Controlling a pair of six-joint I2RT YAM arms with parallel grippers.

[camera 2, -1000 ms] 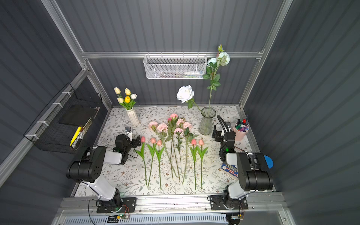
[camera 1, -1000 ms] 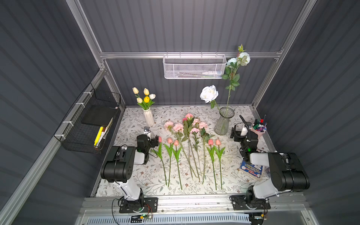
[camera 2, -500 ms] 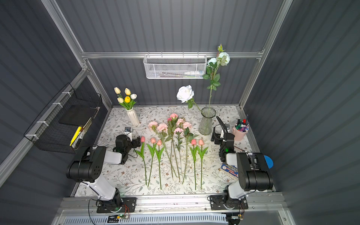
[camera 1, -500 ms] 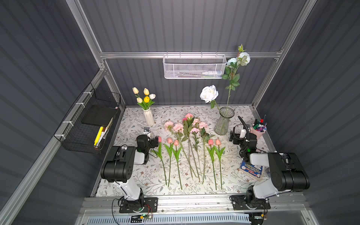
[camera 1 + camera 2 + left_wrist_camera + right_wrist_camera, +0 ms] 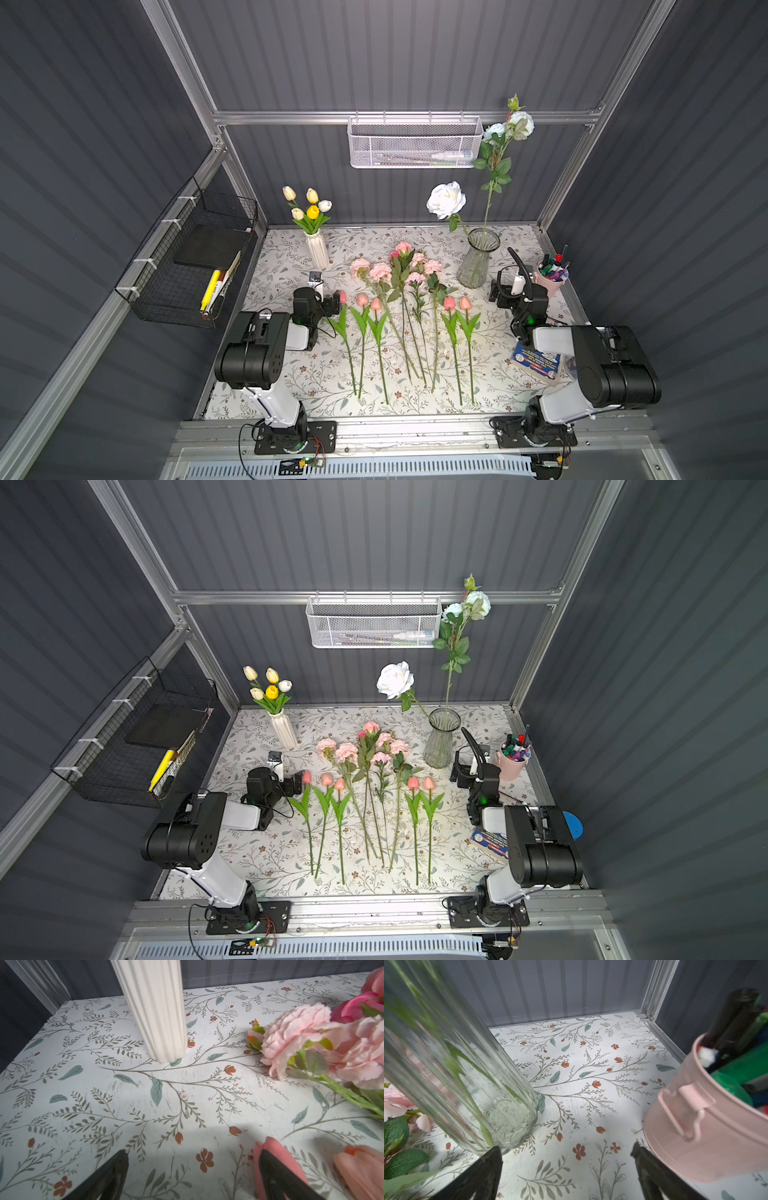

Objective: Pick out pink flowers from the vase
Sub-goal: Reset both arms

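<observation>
I see the pink flowers [image 5: 380, 272] lying side by side on the table [image 5: 291, 374], in the centre of both top views, with their stems running toward the lower edge of the frame. Three pink tulips [image 5: 363, 299] are at the left of the row and two more at the right. The ruffled pale pink sprays [image 5: 432, 266] lie between them.

The glass vase [image 5: 478, 262] stands upright at the upper right of the table. It holds a white rose [image 5: 446, 201] and a tall stem of pale blue roses [image 5: 515, 124].

My left end effector [image 5: 332, 301] sits low at the left end of the row, released, with nothing between its fingers [image 5: 276, 1174]. In the left wrist view one finger overlaps the nearest tulip bloom, and I cannot tell whether they touch. The white ribbed vase [image 5: 158, 1012] stands beyond it.

My right end effector [image 5: 565, 1147] is also spread wide and empty. In the right wrist view it points at bare table between the glass vase on the left of the frame and the pink bucket [image 5: 695, 1126] of markers on the right.
</observation>
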